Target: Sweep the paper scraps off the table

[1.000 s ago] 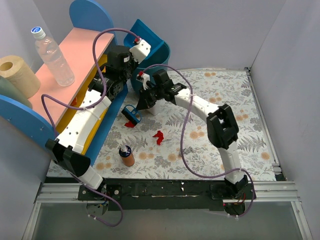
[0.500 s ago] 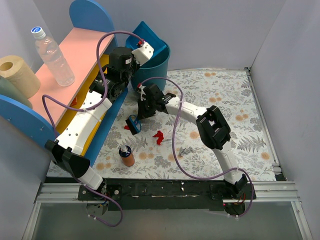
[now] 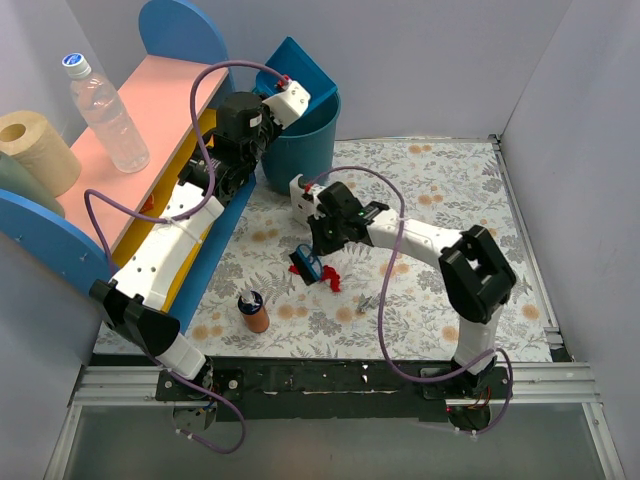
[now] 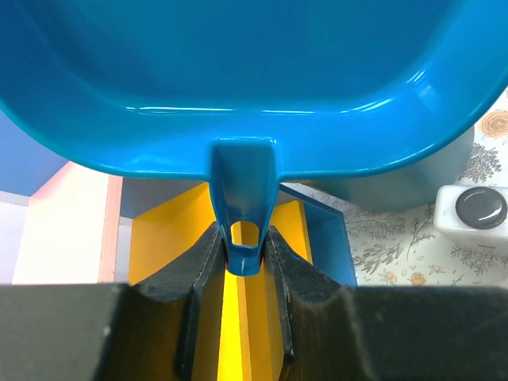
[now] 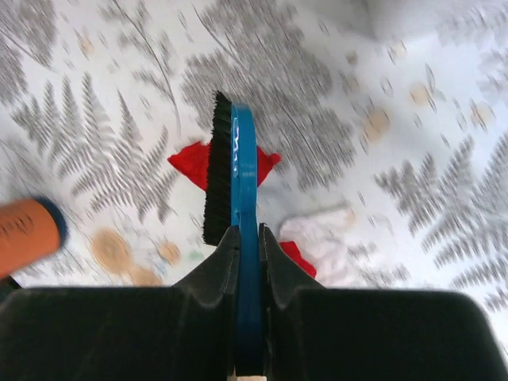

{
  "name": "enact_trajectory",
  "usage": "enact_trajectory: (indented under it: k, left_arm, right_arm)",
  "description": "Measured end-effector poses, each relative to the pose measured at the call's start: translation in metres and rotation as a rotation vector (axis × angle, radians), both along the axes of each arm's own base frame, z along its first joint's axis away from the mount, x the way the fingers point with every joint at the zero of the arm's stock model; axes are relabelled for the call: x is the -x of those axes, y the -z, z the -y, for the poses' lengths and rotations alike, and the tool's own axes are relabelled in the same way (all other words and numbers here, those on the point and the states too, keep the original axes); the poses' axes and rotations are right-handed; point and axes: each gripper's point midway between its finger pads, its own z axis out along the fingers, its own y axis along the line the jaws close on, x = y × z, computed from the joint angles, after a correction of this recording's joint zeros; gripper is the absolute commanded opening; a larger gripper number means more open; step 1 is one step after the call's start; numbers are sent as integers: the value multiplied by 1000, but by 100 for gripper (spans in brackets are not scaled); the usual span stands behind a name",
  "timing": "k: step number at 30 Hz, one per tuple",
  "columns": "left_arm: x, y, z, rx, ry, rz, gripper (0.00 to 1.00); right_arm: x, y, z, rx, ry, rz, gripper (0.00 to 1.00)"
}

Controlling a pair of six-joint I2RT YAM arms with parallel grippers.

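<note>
Centrally, blue brush (image 5: pixel 243 159) beside red scraps (image 5: pixel 187 163), orange tube (image 5: pixel 28 232) (lettering blurred).

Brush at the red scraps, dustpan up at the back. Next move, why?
Likely lower the dustpan to the table near the red scraps. The brush in the right fingers is beside them, but the left fingers hold the dustpan far back, so nothing catches them.

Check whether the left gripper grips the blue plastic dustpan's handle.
Yes, the left gripper is clamped on the narrow handle of the blue plastic dustpan.
</note>
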Motion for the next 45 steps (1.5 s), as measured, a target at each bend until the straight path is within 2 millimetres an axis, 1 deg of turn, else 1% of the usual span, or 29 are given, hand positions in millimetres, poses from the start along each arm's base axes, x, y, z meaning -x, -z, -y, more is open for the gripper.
enact_trajectory:
  k: [2,4,7,10,12,14,15,17,18,20,21,24,26,28,30,32,34,38,42,45]
  left_arm:
    - [-1,0,2,7,11,7,0]
    - [0,1,5,12,23,5,0]
    - [0,4,9,27,35,0,0]
    - [1,5,14,41,52,-4,0]
    - [2,5,20,46,71,-5,0]
    - [6,8,29,46,105,-17,0]
    - [10,13,37,44,144,-43,0]
    - [21,26,52,36,229,-104,0]
    - [29,37,61,31,283,-151,0]
    - [50,60,79,25,365,-244,0]
    - [66,76,90,13,414,-309,0]
    - [104,102,113,0,514,-443,0]
    - [123,111,119,-2,552,-512,0]
    - [133,120,114,-6,543,-573,0]
    - [141,129,104,-12,515,-636,0]
    - [149,136,96,-23,490,-693,0]
    - [155,141,90,-32,468,-744,0]
    - [170,160,78,-60,429,-851,0]
    - [187,180,66,-96,408,-950,0]
    - [199,199,58,-129,399,-1020,0]
  right_arm:
    - [10,1,23,25,-10,6,1]
    - [13,-2,41,38,-8,16,1]
    - [10,-5,75,59,26,28,1]
    - [5,-4,114,87,79,28,1]
    - [5,-3,141,102,105,20,1]
    - [8,-6,162,95,111,13,1]
    - [9,-11,172,77,101,16,1]
    - [13,-23,182,43,66,33,1]
    - [16,-31,185,21,28,51,1]
    - [26,-48,182,-29,-71,98,1]
    - [33,-57,179,-52,-132,126,1]
    - [61,-78,173,-100,-312,191,1]
    - [78,-83,173,-120,-408,216,1]
    - [92,-76,174,-129,-461,195,1]
    - [103,-60,177,-127,-470,133,1]
    - [110,-44,180,-119,-461,59,1]
    - [113,-34,180,-117,-452,7,1]
    - [111,-22,177,-123,-406,-75,1]
    - [98,-7,183,-66,-310,-118,1]
    - [88,-5,191,-32,-249,-120,1]
